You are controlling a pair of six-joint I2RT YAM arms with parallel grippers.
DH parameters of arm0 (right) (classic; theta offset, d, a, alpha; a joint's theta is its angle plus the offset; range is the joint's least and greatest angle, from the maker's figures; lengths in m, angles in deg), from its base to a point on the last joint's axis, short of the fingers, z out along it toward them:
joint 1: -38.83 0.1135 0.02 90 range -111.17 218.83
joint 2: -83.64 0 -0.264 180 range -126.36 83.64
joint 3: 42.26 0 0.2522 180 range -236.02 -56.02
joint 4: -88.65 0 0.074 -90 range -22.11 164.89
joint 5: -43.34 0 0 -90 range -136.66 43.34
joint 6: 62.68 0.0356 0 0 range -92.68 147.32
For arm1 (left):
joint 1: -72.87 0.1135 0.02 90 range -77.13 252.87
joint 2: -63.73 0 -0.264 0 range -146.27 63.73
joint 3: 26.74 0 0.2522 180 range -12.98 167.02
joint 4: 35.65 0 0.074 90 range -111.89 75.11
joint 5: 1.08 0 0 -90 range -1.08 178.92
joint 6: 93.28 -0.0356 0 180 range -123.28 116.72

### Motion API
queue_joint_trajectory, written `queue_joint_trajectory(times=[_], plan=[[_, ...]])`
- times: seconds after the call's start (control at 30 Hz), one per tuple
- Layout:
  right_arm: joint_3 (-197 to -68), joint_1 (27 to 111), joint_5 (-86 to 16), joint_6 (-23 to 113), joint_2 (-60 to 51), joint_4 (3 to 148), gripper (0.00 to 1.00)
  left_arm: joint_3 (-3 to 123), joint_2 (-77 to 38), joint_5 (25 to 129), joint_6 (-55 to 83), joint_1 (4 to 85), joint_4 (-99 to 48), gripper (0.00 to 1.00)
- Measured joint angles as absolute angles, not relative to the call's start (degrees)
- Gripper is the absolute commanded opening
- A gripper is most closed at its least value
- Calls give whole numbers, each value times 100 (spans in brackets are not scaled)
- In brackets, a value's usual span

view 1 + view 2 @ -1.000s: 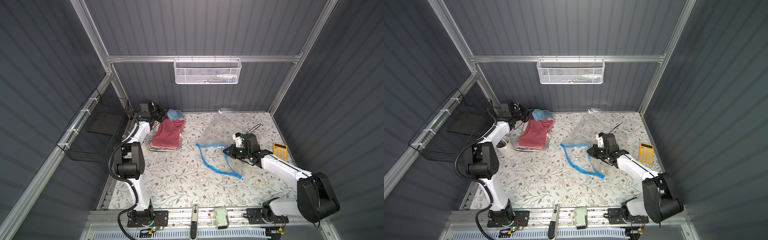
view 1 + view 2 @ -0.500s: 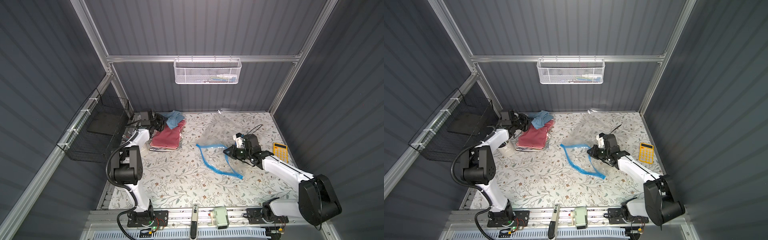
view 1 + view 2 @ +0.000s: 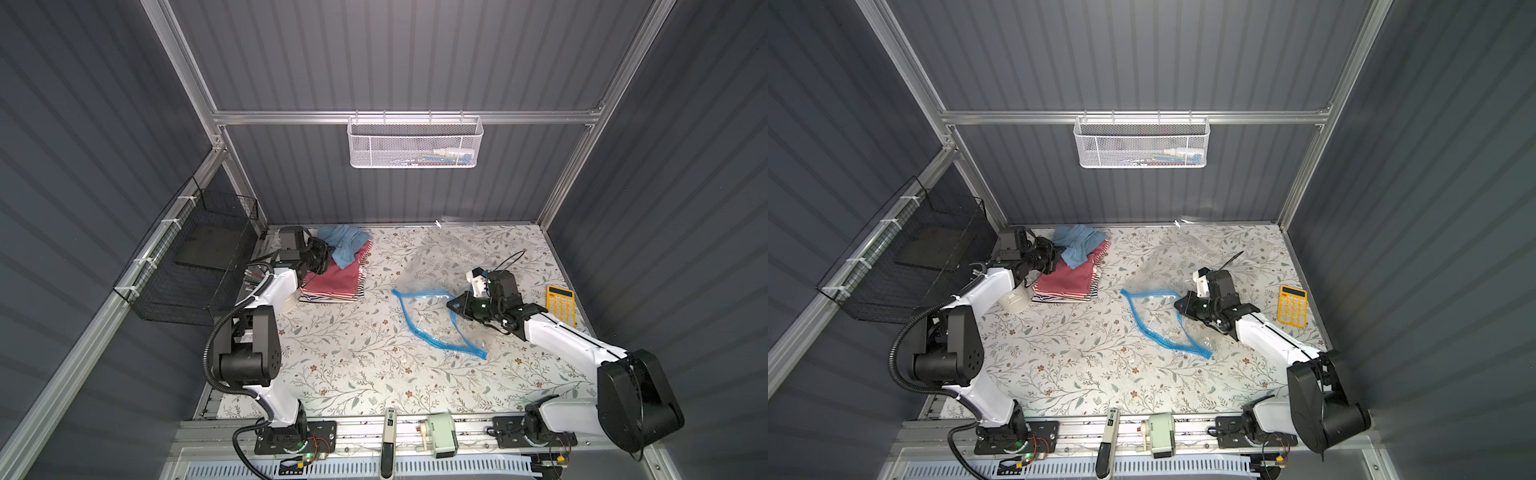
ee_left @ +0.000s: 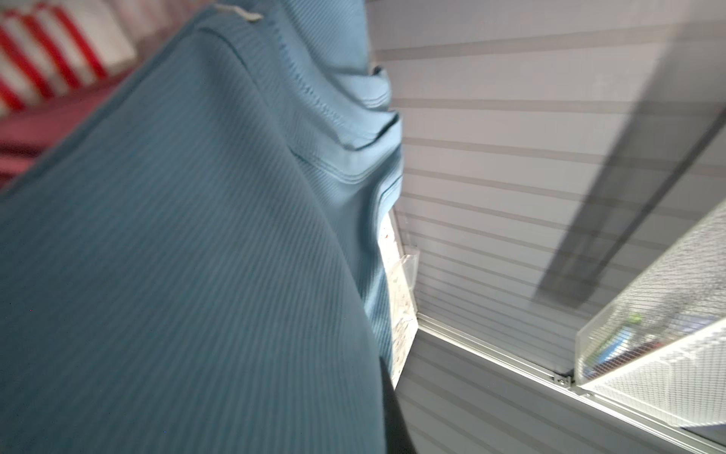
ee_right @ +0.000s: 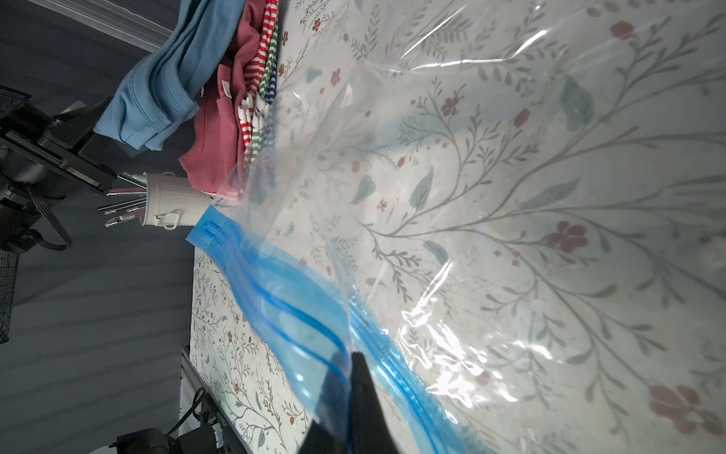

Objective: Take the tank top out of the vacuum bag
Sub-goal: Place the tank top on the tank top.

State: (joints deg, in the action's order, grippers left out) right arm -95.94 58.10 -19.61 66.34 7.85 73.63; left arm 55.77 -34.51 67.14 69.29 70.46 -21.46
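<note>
floral-covered table point(image 3: 332, 357), seen in both top views, with the clear vacuum bag point(image 3: 430, 305) lying slack right of centre, its mouth gaping toward the middle of the table and nothing visible inside it. at the far left corner, a folded stack point(image 3: 334, 284) of red and striped garments. draped over the stack's far edge, well apart from the bag, is the blue ribbed tank top point(image 3: 345, 245). the left gripper point(image 3: 323, 261) meets the near end of this garment with its jaws together. it reads as clamped on the fabric, though folds hide the pinch itself, and blue cloth fills most of the left wrist view. the right gripper point(image 3: 451, 306) is closed on one lip of the bag at the blue zip strip point(image 5: 275, 302), and that lip appears raised off the table. step in hand, as judged: the extraction proper is done, and the garment is being set down on the stack while the bag is held by its mouth. the next move calls for parting the left jaws so that the cloth drops onto the stack without dragging the folded garments askew, then letting go of the zip strip so that the bag settles.
</note>
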Motion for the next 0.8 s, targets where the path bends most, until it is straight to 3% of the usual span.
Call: queue_joint_trajectory(times=[0.37,0.57,0.73,0.8], plan=[[-9491,5810,-1964,6656,923,7405,0,4742,-3309,7188,6940,6628,-1952,5],[-9491,5810,-1964,6654,930,7409,0,4528,-3226,7289,6864,6633,-1912,23],[-9491,5803,-1961,6654,930,7409,0,4351,-3213,7291,6619,6631,-1766,58],[-9491,5799,-1961,6656,930,7411,0,4353,-3114,7309,6414,6631,-1585,65]])
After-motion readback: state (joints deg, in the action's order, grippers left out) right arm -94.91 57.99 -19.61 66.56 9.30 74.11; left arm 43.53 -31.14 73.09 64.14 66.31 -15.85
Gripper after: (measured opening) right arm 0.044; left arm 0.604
